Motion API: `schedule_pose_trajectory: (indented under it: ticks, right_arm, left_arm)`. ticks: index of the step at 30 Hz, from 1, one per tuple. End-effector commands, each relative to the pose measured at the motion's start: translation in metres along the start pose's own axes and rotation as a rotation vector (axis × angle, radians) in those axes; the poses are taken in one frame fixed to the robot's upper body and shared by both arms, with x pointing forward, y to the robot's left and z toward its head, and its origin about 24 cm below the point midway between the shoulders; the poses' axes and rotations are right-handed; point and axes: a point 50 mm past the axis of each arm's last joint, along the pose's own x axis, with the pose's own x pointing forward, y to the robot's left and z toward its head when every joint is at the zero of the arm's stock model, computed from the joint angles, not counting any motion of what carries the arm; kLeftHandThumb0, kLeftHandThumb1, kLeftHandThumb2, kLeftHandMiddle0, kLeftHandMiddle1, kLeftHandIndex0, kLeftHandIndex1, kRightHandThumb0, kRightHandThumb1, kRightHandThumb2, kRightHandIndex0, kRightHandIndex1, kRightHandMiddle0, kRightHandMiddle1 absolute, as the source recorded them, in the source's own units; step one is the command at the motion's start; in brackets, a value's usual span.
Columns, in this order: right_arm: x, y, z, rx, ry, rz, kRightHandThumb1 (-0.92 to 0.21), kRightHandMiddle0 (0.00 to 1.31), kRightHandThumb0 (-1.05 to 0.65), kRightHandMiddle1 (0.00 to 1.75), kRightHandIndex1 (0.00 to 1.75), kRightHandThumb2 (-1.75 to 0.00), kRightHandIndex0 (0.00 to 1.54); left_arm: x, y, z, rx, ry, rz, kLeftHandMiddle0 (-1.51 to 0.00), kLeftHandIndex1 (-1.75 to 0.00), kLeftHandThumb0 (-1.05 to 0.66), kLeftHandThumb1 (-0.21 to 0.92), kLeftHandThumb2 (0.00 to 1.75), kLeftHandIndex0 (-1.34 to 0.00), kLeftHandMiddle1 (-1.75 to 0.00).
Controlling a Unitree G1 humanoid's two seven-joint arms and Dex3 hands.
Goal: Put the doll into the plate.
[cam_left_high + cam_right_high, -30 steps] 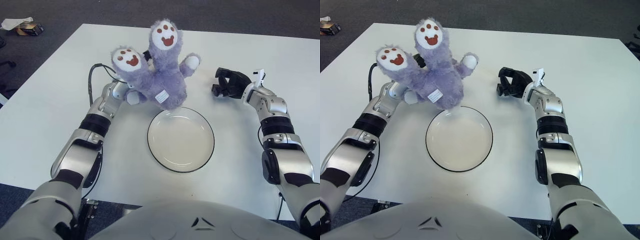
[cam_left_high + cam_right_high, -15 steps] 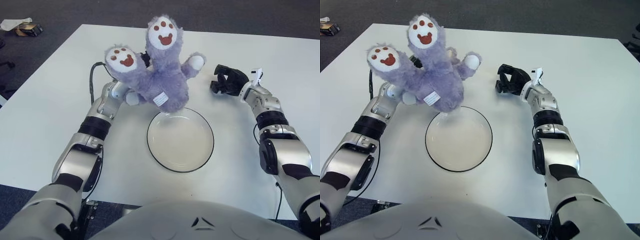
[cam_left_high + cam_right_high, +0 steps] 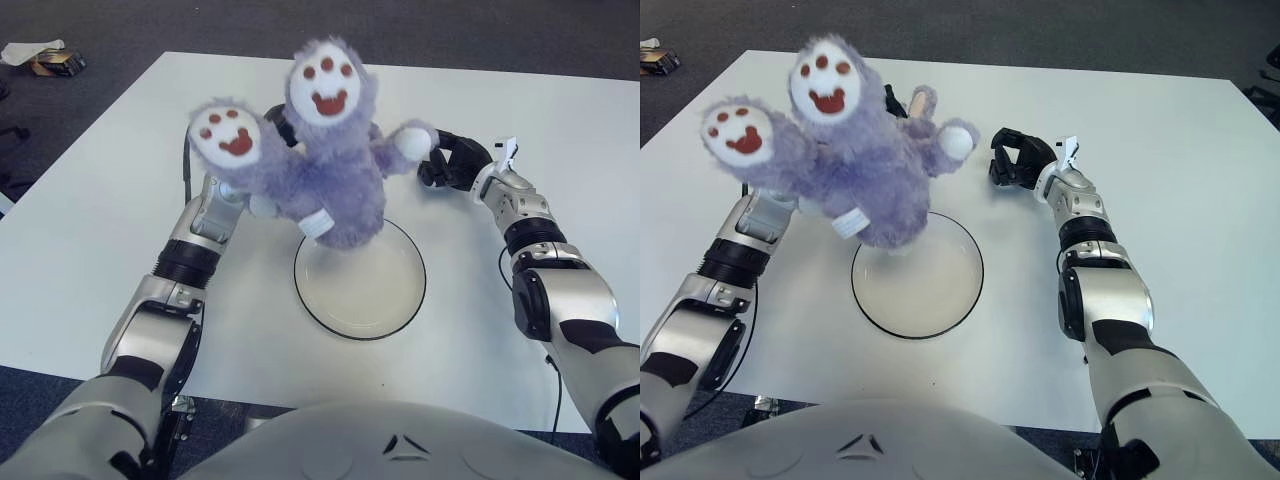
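Note:
A fluffy purple doll [image 3: 335,185] with white, red-printed paws hangs upside down, feet up, above the far left rim of the plate [image 3: 375,295]. That plate is round, cream-coloured with a dark rim, and lies on the white table. My left hand [image 3: 232,197] is shut on the doll from the left, its fingers buried in the fur. My right hand [image 3: 450,165] shows just right of the doll's white-tipped arm, over the table, fingers loosely curved and holding nothing.
The white table [image 3: 90,230] stretches wide on both sides of the plate. A black cable [image 3: 186,165] loops by my left wrist. Small clutter [image 3: 45,58] lies on the dark floor beyond the far left corner.
The doll has risen and come nearer, now partly over the plate's far rim. My right hand has drifted slightly left, closer to the doll's arm.

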Motion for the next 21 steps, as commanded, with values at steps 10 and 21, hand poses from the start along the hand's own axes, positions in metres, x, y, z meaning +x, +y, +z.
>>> schedule_pose_trajectory:
  ticks: [10, 21]
  right_arm:
    - [-0.013, -0.005, -0.072, 0.038, 0.283, -0.096, -0.05, 0.61, -0.01, 1.64, 1.75, -1.59, 0.84]
    - [-0.012, -0.004, -0.072, 0.036, 0.282, -0.095, -0.06, 0.64, -0.01, 1.58, 1.75, -1.57, 0.83]
  left_arm:
    - [-0.016, -0.007, 0.033, 0.102, -0.099, -0.114, -1.34, -1.75, -0.62, 0.01, 1.69, -0.87, -1.75]
    - [-0.02, -0.013, 0.05, 0.078, -0.115, -0.223, -1.33, -1.75, -0.62, 0.01, 1.69, -0.87, -1.75]
